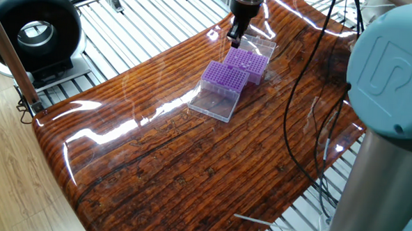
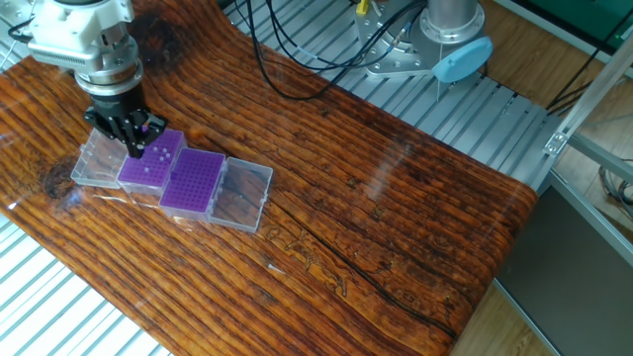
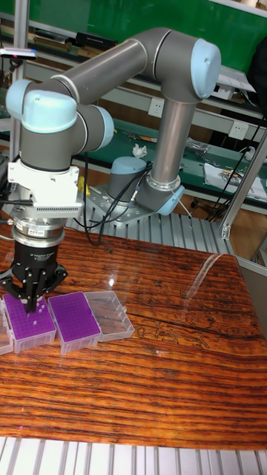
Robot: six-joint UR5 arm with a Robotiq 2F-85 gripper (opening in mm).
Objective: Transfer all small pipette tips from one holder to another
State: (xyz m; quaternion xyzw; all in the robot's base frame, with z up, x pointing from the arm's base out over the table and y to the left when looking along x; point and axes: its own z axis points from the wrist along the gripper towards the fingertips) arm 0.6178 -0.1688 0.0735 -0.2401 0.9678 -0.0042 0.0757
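Note:
Two purple holders sit side by side in clear hinged-lid boxes. The left holder (image 2: 150, 163) (image 3: 31, 326) (image 1: 248, 61) has a few small white pipette tips (image 2: 150, 153) near its middle. No tips show in the other holder (image 2: 193, 180) (image 3: 74, 319) (image 1: 225, 76). My gripper (image 2: 135, 148) (image 3: 30, 306) (image 1: 235, 40) points straight down over the left side of the left holder. Its fingers are drawn together to a point just above the grid. Whether a tip is pinched between them is too small to see.
Clear lids lie flat outward from each box (image 2: 96, 163) (image 2: 242, 195) (image 1: 213, 102). Black cables (image 1: 298, 78) trail across the wooden table (image 2: 396, 227). A black round device (image 1: 32, 31) stands off the table's edge, and the arm's base (image 2: 450, 40) is on the slatted metal bench.

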